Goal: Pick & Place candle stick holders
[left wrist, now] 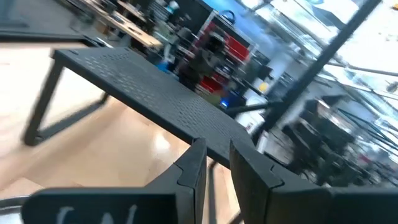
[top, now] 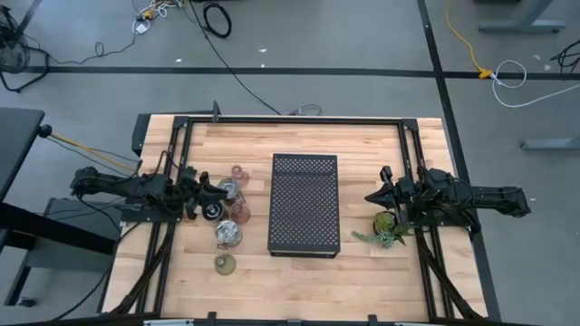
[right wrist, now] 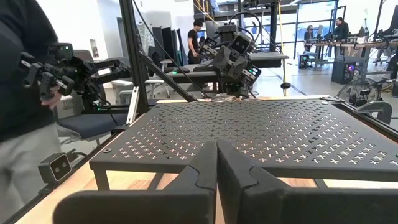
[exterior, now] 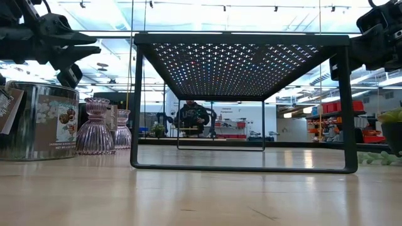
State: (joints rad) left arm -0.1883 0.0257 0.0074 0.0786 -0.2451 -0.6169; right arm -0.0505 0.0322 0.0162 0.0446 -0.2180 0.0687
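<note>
1. We find the small round glass candle stick holders (top: pixel 227 213) clustered on the wooden table (top: pixel 362 145), left of centre in the high view, between the left gripper (top: pixel 220 190) and the black perforated metal stand (top: pixel 304 205).
2. The left gripper hangs at the cluster's upper edge. Its fingers (left wrist: pixel 194 167) stand slightly apart, pinching nothing.
3. The right gripper (top: pixel 373 196) sits right of the stand, beside a small green potted plant (top: pixel 388 226). Its fingers (right wrist: pixel 205 163) are pressed together and empty.
4. We judge the left arm much the nearer. The cups lie just below and around its fingers and stand upright, so a top-down grasp suits.
</note>
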